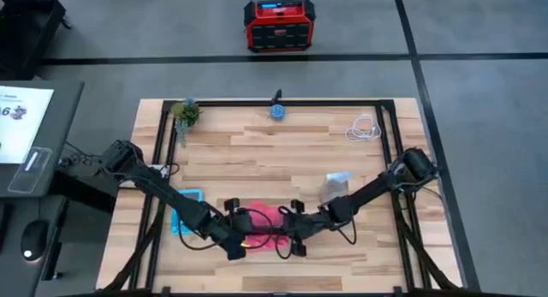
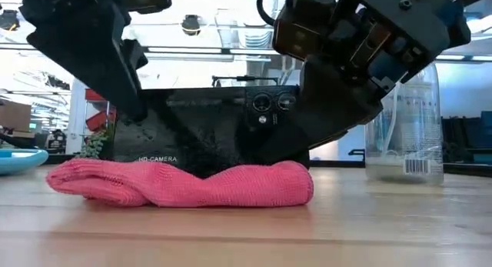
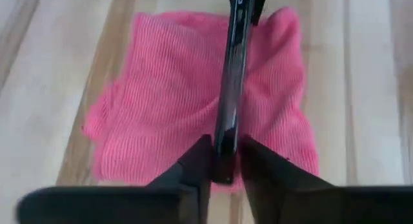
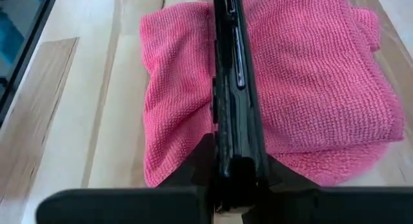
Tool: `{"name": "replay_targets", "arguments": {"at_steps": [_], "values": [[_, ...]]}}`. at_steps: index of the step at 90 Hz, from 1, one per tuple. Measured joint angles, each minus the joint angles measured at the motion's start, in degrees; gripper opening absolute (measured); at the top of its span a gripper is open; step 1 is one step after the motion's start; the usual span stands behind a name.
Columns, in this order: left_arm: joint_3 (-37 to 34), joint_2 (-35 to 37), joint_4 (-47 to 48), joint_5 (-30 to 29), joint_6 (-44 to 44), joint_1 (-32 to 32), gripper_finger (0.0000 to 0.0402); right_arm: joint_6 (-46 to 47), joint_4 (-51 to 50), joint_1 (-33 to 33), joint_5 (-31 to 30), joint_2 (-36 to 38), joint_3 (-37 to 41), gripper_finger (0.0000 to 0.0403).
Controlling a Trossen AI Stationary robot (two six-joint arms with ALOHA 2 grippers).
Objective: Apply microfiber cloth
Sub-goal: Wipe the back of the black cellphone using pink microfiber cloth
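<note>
High view: your left gripper (image 1: 237, 246) and right gripper (image 1: 291, 242) meet over the soft pink-red microfiber cloth (image 1: 264, 218) on the wooden table's (image 1: 257, 151) near side. Wrist views: each clamps an edge of the slim black phone (image 4: 233, 88), held on edge above the cloth.

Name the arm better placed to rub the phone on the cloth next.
Neither clearly: the left gripper and right gripper each pinch an opposite end of the phone, held on edge over the cloth. Probably both together.
</note>
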State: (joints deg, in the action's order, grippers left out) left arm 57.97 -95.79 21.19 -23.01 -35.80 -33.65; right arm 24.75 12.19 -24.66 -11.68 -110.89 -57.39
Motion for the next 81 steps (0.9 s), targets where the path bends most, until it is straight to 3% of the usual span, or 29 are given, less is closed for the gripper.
{"name": "replay_targets", "arguments": {"at_steps": [9, 50, 62, 81], "values": [[-1.3, 0.0, -2.7, 0.2, 1.5, -0.1, 0.0013, -0.4, -0.1, 0.0, 0.1, 0.0, 0.0, 0.0021], [0.4, 0.2, 1.9, -3.2, -0.1, -2.3, 0.0020, -0.2, 0.9, 0.1, -0.2, 0.0, 0.0, 0.0021], [0.4, -0.6, 1.8, -4.1, 1.2, -1.7, 0.0042, 0.6, 0.5, 0.0, -0.3, 0.0, 0.0, 0.0021], [1.1, -0.6, 1.8, -4.3, 4.0, -0.8, 0.0113, 0.9, 0.5, 0.1, -0.2, 0.0, 0.0, 0.0021]]}}
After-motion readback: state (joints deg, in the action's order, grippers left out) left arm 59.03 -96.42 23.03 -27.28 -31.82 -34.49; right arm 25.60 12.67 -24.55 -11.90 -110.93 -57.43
